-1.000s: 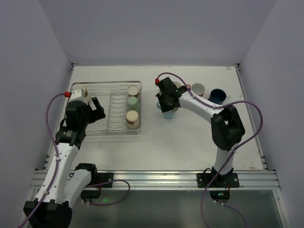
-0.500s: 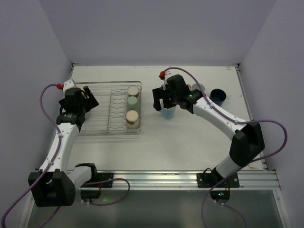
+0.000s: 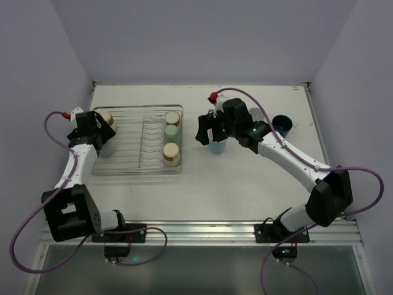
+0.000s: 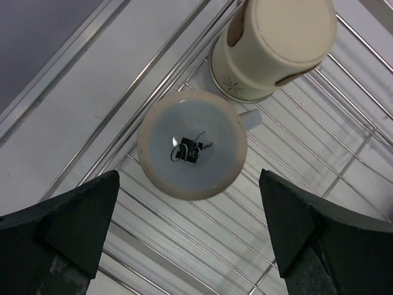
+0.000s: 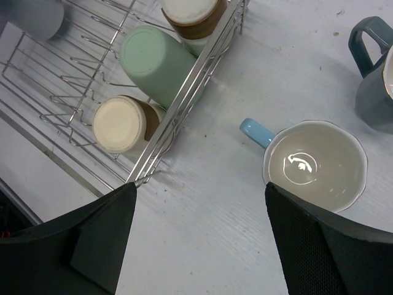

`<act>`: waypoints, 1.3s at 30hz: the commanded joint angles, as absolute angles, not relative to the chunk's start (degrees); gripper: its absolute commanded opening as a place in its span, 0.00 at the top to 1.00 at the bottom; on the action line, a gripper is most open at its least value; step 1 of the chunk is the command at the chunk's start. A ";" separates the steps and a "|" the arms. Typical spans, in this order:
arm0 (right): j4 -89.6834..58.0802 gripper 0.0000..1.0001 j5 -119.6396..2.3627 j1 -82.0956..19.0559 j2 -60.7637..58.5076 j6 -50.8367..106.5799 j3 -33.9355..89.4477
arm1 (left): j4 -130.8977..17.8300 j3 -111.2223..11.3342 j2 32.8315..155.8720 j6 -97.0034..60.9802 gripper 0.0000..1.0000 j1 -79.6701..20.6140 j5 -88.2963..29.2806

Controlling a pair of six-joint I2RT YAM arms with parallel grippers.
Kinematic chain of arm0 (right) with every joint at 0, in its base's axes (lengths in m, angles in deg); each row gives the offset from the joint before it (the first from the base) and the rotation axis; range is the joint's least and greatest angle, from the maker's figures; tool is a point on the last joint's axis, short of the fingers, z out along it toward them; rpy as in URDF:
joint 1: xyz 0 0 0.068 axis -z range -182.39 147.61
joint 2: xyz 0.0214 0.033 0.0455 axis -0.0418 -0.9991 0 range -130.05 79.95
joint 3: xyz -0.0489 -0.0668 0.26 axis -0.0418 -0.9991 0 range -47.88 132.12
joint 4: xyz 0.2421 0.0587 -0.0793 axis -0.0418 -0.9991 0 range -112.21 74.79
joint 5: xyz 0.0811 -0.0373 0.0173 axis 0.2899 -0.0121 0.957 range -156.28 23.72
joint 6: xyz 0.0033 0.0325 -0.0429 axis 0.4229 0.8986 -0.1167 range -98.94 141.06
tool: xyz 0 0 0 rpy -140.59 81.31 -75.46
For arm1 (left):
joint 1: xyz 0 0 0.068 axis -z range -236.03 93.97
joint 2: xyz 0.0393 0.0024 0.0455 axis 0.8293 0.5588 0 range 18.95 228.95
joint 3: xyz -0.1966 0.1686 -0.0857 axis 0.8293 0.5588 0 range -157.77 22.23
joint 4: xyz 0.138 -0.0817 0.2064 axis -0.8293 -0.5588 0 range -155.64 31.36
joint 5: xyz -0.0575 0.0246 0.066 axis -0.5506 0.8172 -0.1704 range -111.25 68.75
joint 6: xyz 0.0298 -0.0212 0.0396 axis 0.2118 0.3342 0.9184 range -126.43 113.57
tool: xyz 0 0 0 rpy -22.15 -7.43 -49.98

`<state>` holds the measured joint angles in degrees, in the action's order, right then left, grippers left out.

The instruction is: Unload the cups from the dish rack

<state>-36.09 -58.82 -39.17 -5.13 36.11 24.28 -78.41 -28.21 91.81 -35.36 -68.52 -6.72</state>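
The silver wire dish rack (image 3: pixel 132 165) lies on the left of the table. Three tumblers stand in its right end: beige (image 3: pixel 172 117), pale green (image 3: pixel 171 132) and beige (image 3: pixel 171 153). My left gripper (image 3: pixel 98 136) hangs open over the rack's far-left corner. In the left wrist view it (image 4: pixel 189 206) is above an upside-down mug (image 4: pixel 191 145), beside a beige cup (image 4: pixel 273 46). My right gripper (image 3: pixel 207 132) is open and empty just left of the light blue mug (image 3: pixel 217 146). That mug (image 5: pixel 315 165) stands upright on the table outside the rack (image 5: pixel 184 98).
A navy mug (image 3: pixel 281 124) stands at the back right. A grey-teal mug (image 5: pixel 374 80) is next to the light blue one. The rack's upright slot wires (image 3: pixel 150 141) run down its middle. Grey walls close in the table on both sides.
My right gripper opened, let go of the light blue mug and drew back toward the rack. My left arm swung out to the rack's far-left corner, still open.
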 commanded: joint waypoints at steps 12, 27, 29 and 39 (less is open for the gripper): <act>-32.78 0.12 -55.47 -40.54 -2.23 36.70 23.49 | -69.62 -34.81 101.12 -34.12 0.10 -71.23 -8.68; -24.38 0.11 -50.56 -42.82 2.95 43.37 21.56 | -72.52 -30.35 87.95 -36.66 1.00 -71.14 -16.75; -20.76 0.09 -49.41 -44.31 3.92 47.40 19.72 | -72.96 -29.28 83.91 -37.19 1.00 -71.14 -20.26; 12.87 0.07 -44.74 -47.65 2.09 69.03 8.47 | -71.50 -27.88 67.30 -46.48 1.00 -70.01 -40.73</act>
